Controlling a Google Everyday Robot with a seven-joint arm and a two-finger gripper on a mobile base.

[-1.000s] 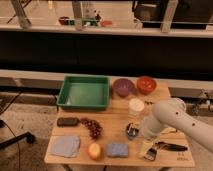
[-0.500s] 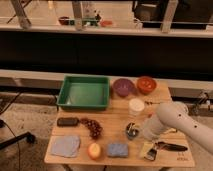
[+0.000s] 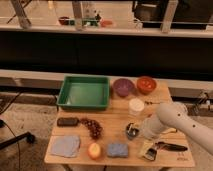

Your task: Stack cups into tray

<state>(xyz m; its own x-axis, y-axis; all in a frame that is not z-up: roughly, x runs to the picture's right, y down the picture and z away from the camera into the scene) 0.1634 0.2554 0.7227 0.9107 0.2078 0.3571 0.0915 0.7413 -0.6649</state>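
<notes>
1. The gripper (image 3: 136, 132) hung low over the wooden table (image 3: 165, 95), right at the steel cup (image 3: 131, 131).
2. The white cup (image 3: 136, 106) stood just behind it.
3. The green tray (image 3: 84, 92) sat at the back left, beside the purple bowl (image 3: 122, 86) and the orange-red bowl (image 3: 146, 84).

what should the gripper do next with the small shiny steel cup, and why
Probably settle the gripper onto the small shiny steel cup and take hold of it. The gripper sits right at that cup near the table's front edge, while the large rectangular green plastic tray holds no cups and the wider pale plastic cup stands untouched just behind. Whether the steel cup is gripped can't be told.
</notes>
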